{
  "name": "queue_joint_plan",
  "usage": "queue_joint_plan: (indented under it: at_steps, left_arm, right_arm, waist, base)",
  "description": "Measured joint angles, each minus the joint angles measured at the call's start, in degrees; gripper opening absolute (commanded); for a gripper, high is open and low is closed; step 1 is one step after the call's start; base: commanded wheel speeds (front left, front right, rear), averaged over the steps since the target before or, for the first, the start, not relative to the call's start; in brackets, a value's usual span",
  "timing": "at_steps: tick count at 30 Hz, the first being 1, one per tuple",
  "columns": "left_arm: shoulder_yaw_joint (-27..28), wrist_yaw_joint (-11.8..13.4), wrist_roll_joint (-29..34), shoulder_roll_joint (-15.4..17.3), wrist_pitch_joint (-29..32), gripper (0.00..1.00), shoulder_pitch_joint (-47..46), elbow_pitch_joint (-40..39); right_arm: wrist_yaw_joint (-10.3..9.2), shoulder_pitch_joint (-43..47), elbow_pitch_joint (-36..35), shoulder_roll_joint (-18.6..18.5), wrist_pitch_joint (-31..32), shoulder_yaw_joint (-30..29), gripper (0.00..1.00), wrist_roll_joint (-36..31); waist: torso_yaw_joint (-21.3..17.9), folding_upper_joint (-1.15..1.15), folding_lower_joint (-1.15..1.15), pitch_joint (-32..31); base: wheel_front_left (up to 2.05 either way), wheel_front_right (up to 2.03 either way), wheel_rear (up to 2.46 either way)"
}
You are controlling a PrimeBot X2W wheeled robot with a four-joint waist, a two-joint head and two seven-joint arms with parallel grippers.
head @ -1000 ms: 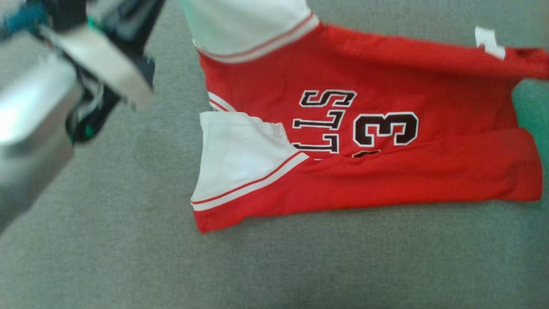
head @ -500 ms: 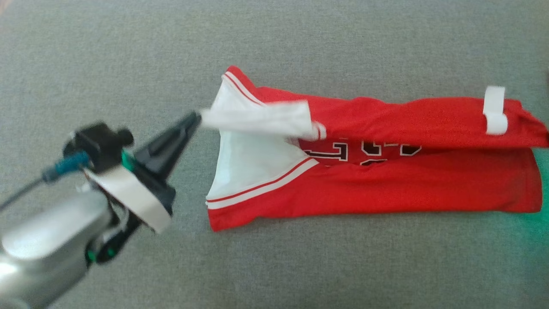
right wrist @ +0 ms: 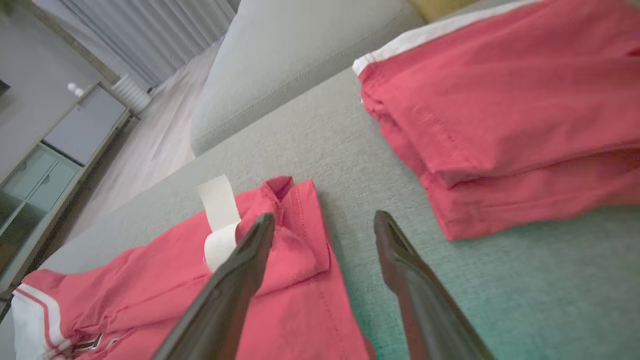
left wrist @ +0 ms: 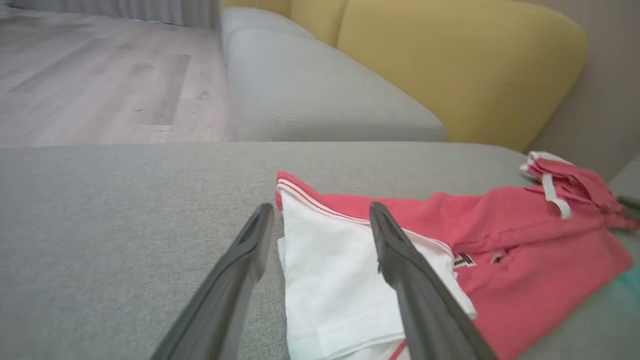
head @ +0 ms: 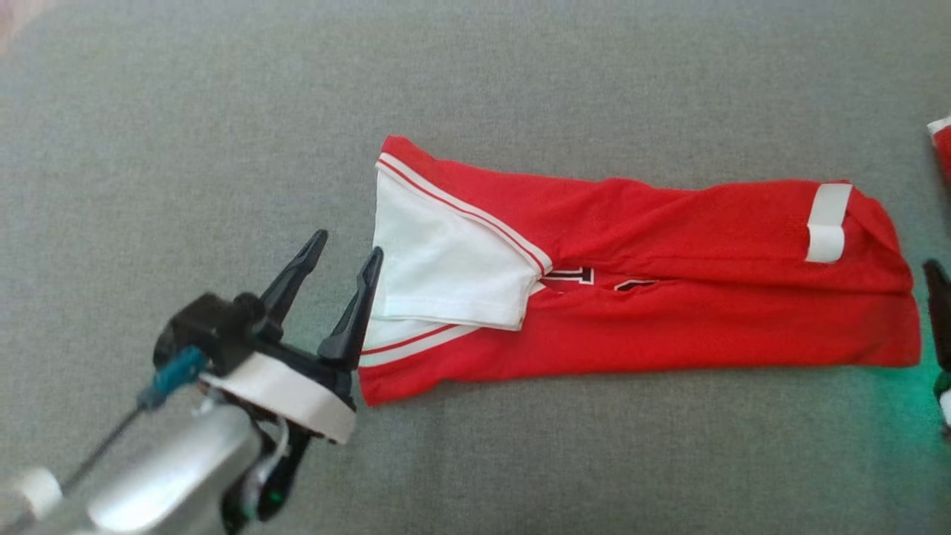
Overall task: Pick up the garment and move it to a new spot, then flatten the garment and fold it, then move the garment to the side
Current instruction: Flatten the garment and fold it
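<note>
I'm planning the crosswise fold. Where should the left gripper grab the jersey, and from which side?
Probably pinch the stacked white sleeve edge at the jersey's left end, coming in low from the left: the layers end there, exposed, right beside the open left gripper.

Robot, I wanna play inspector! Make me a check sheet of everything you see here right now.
Surface: grey sofa cushion, flat.
Job's things: red jersey folded into a long strip, white sleeve on top at its left end.
Clutter: stack of folded red clothes, apart from the jersey.
Grippers: left gripper by the sleeve, jaws open, empty; right gripper at the jersey's other end, jaws open, empty.
Cables: thin grey cable with teal plug on the left wrist.
Surroundings: yellow back cushion, wood floor, cabinet.
</note>
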Motion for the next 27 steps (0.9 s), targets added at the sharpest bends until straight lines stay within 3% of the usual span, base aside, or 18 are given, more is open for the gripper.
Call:
queue_joint_plan:
  at_steps: [4, 9, 14, 19, 27]
  left_arm:
    - [11.5, 4.1, 8.0, -6.7, -0.1, 1.0, 10.9, -0.7]
    - [21.9, 5.4, 20.1, -15.3, -0.2, 1.0, 22.2, -3.2]
    - [27.2, 4.1, 30.9, -21.2, -0.2, 1.0, 28.2, -5.1]
    - [28.7, 1.0, 36.8, -25.7, -0.2, 1.0, 31.6, -5.5]
    - [31.4, -3.1, 41.1, -28.7, -0.2, 1.0, 32.3, -4.6]
  right_arm:
    - [0.0, 3.1, -0.2, 4.4, -3.7, -2.7, 1.0, -2.5]
    - [0.0, 5.2, 0.9, 8.6, -4.6, -4.2, 1.0, -5.6]
    - [0.0, 4.1, 4.8, 10.0, -4.7, -6.8, 1.0, -8.6]
    - [0.0, 0.0, 12.6, 10.9, -3.9, -10.6, 1.0, -13.2]
    - [0.0, -5.4, 23.3, 12.1, -1.0, -12.8, 1.0, -17.9]
  waist:
    - [0.1, 0.0, 0.0, -1.9]
    - [1.1, 0.0, -0.01, -4.8]
    - [3.6, 0.0, -0.01, -6.8]
    - [6.6, 0.0, -0.01, -8.1]
    - [9.9, 0.0, 0.0, -9.2]
  base:
    - [0.0, 0.0, 0.0]
    - [0.0, 0.0, 0.0]
    - [0.0, 0.0, 0.0]
    - [0.0, 0.0, 0.0]
    - [0.0, 0.0, 0.0]
